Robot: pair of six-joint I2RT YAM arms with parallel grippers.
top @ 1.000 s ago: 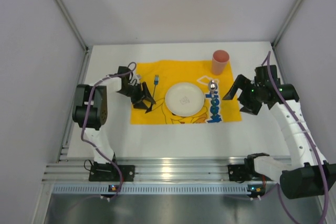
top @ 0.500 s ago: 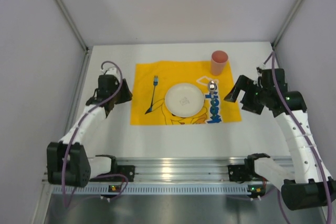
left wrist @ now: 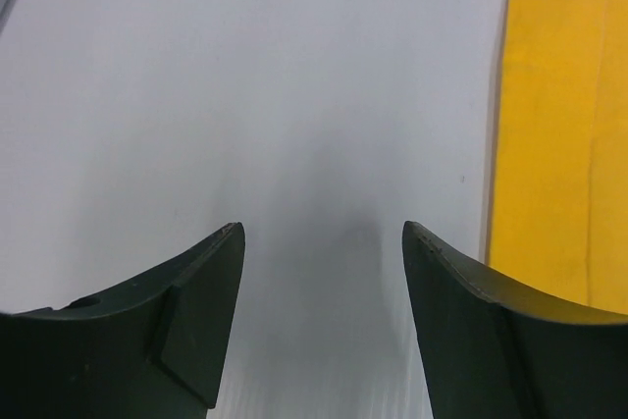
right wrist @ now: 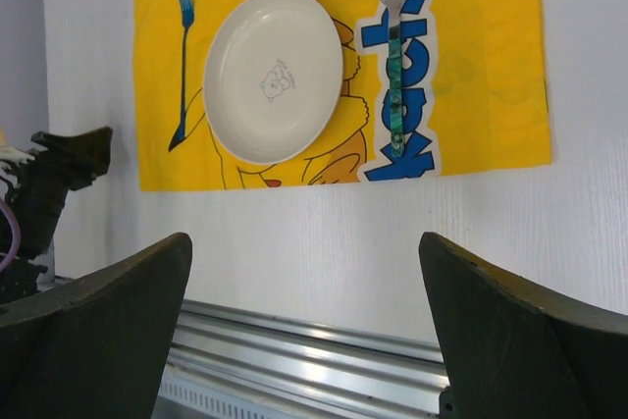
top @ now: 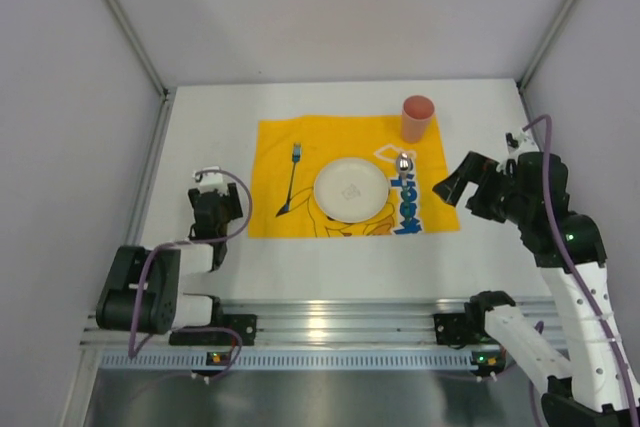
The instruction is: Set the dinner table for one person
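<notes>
The white dinner table (top: 200, 137) holds a yellow cartoon cloth (top: 275, 142). On the cloth lie a white plate (top: 350, 190), a blue fork (top: 291, 179) left of it, and a spoon with a green handle (top: 404, 172) right of it. A pink cup (top: 418, 118) stands at the cloth's far right corner. My left gripper (top: 212, 203) is open and empty over bare table left of the cloth; in the left wrist view (left wrist: 322, 242) nothing lies between its fingers. My right gripper (top: 463, 187) is open and empty right of the cloth. The right wrist view (right wrist: 304, 252) shows plate (right wrist: 273, 74), fork (right wrist: 183, 66) and spoon (right wrist: 392, 56).
A metal rail (top: 330, 327) with both arm bases runs along the table's near edge, also in the right wrist view (right wrist: 324, 350). Grey walls enclose the table on three sides. The cloth's left edge (left wrist: 559, 125) shows in the left wrist view.
My left arm has drawn back from beside the fork to the near left, folding low. My right arm has risen slightly and turned a little, staying right of the cloth. Fork, plate, spoon and cup stayed put.
</notes>
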